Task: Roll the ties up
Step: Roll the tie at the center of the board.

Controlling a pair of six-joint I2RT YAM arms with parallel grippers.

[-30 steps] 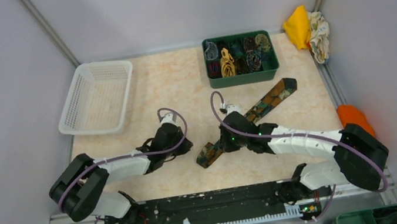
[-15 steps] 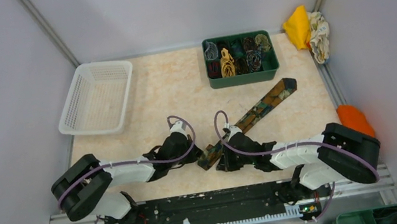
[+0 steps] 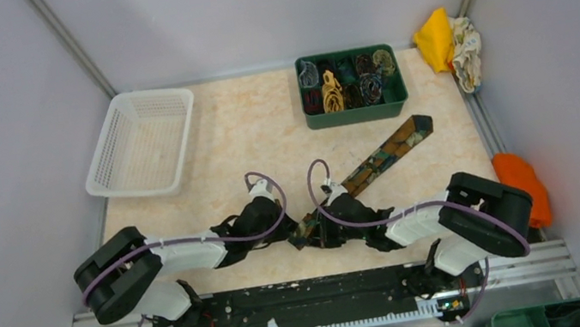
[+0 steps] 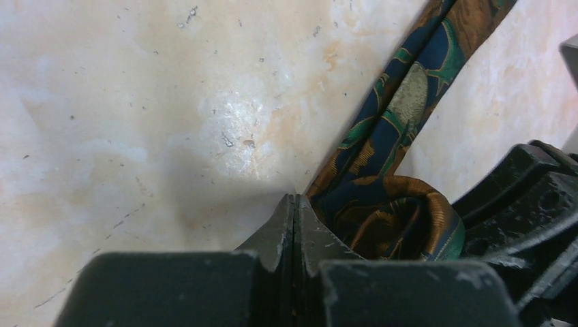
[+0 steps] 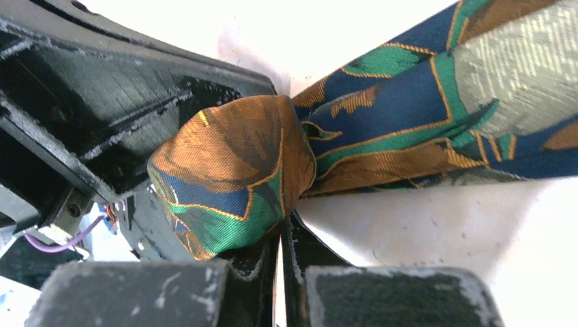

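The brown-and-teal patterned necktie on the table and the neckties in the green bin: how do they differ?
The brown-and-teal patterned necktie lies mostly stretched flat on the beige table, only its near end curled; the neckties in the green plastic bin are bundled small. It lies alone; they sit packed side by side. Both are fabric.

The tie (image 3: 381, 157) is dark brown with orange-gold, teal-green and navy blotches outlined in thin gold; the worktop (image 3: 246, 127) is mottled cream-peach; the bin (image 3: 357, 116) dark green; the basket (image 3: 140, 142) white; the yellow cloth (image 3: 433, 38) and orange cloth (image 3: 517, 173) plain.
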